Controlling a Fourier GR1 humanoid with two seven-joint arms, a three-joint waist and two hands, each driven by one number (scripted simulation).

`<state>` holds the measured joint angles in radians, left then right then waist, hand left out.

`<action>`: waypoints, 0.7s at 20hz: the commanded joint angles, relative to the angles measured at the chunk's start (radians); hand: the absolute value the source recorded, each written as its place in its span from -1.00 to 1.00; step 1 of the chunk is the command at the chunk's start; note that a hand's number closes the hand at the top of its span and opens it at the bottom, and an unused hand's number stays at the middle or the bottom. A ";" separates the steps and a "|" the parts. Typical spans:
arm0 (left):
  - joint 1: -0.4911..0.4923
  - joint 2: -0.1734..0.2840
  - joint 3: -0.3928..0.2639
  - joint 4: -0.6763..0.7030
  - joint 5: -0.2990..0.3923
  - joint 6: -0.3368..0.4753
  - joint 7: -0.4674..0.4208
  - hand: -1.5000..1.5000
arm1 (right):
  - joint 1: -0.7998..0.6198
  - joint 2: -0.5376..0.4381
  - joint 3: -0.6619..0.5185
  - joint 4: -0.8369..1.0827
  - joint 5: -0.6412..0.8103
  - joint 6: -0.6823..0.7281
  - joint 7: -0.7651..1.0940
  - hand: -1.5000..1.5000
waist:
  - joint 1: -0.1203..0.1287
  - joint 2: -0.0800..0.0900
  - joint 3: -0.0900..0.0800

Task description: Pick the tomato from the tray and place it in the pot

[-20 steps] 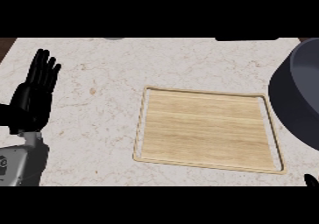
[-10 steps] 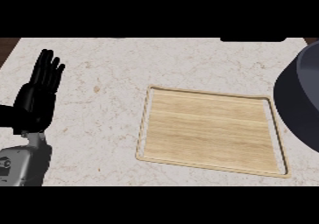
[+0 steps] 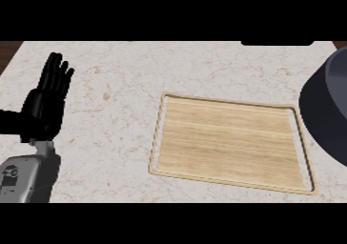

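Tomato unseen; wooden tray (image 3: 232, 143) sits centre, dark pot (image 3: 331, 119) at 3 o'clock, left hand (image 3: 46, 102) at 9 o'clock, fingers straight, holding nothing.

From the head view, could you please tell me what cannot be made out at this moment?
- Tomato: nowhere in view; the tray shows only bare wood.
- Pot: cut off by the right edge, so its inside is hidden.
- Right hand: out of view.
- Left hand: open at the left edge, its forearm cut off by the lower edge.
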<state>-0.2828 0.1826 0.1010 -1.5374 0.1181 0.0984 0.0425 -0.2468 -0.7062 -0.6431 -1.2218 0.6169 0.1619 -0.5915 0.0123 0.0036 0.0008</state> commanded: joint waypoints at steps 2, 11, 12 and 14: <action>-0.027 -0.002 -0.005 0.005 -0.007 0.002 0.023 0.00 | -0.113 0.025 0.070 0.271 0.081 -0.181 -0.098 1.00 | 0.003 0.001 0.000; -0.026 -0.006 -0.015 -0.041 -0.004 0.003 0.059 0.00 | -0.237 -0.080 0.139 0.625 0.123 0.027 -0.097 -1.00 | 0.015 0.002 0.001; -0.059 0.008 0.007 0.012 0.006 -0.013 0.030 0.00 | -0.297 -0.070 0.165 0.662 0.138 0.038 -0.090 -1.00 | 0.019 0.006 0.001; 0.005 0.029 0.030 -0.009 0.045 -0.058 0.029 0.00 | -0.302 -0.076 0.190 0.712 0.157 0.032 -0.169 -1.00 | 0.020 0.004 0.001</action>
<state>-0.3095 0.1861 0.1055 -1.5346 0.1279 0.0807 0.0660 -0.4982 -0.7731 -0.4949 -0.6143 0.7517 0.1511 -0.7098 0.0287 0.0080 0.0019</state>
